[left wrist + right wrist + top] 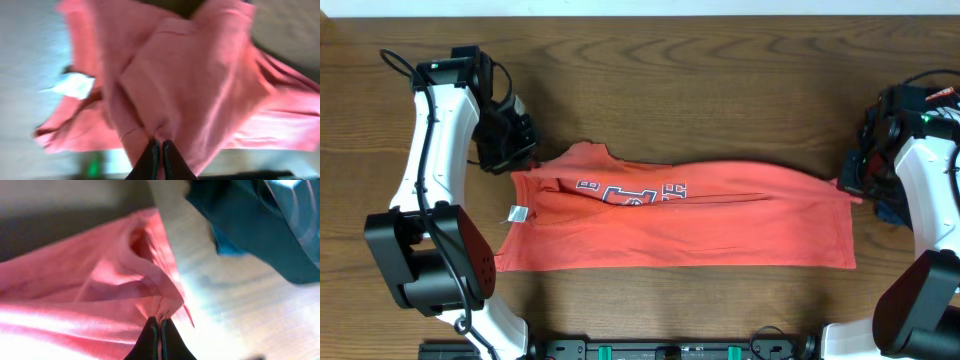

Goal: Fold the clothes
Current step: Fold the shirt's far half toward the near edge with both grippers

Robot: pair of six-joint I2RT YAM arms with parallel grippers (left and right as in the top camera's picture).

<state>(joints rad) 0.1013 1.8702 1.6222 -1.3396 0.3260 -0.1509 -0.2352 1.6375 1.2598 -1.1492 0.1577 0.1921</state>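
though apparently doubled once along its length, far from finished.

item: red-orange t-shirt (680, 230), in a long band across the middle of the counter (720, 60), far edge held up by both grippers; crease running through the lettering (630, 192); white neck tag (517, 213) poking out at the collar end.

left gripper (160, 146): at the collar-end corner of the t-shirt, on the side away from the arm bases; jaws closed on a pinch of the red fabric.

right gripper (158, 324): at the hem-end corner on the same side; jaws closed on a bunched tip of the same fabric.

done, by judgement: one lengthwise fold.

left, by judgement: squaring the upper layer, then crosswise folds to shorten the band into a compact packet.

edges: long edge nearest the bases straight; opposite edge uneven, humped at the collar end; hem end slanted.

room: bare wood along both long edges of the t-shirt. dark navy garment (885, 205) just beyond the hem end, close by the right gripper, likely to snag on an outward sweep. inward travel over the t-shirt open.
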